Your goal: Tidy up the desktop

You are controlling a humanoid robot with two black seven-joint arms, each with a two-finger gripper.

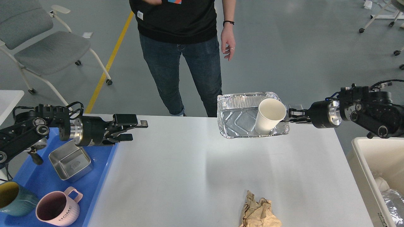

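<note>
From my head view, the desktop [195, 176] spreads white and matte below me, filling most of the lower picture from the blue tray [104, 170] at its left edge to the cream bin [363, 167] at its right.

My right gripper [291, 116] reaches in from the right and is clamped on the right rim of a foil tray [240, 116], which hangs tilted above the far edge of the desktop. A white paper cup [268, 116] leans inside the foil tray at its right end, its mouth turned towards me.

My left gripper [134, 127] hangs over the line where the blue tray meets the desktop, fingers pointing right with a clear gap between them and nothing held.

In the blue tray below my left arm sits a square steel container [71, 160], and nearer to me a pink mug [58, 208] and a teal mug [14, 198] stand side by side.

A crumpled wad of brown paper [259, 212] lies on the desktop at the near edge, well apart from both grippers.

Inside the cream bin some crushed foil [393, 201] shows at the bottom right.

A person in black shirt and jeans [186, 56] stands on the grey floor just beyond the far edge of the desktop, and a grey chair [41, 41] stands at far left.
</note>
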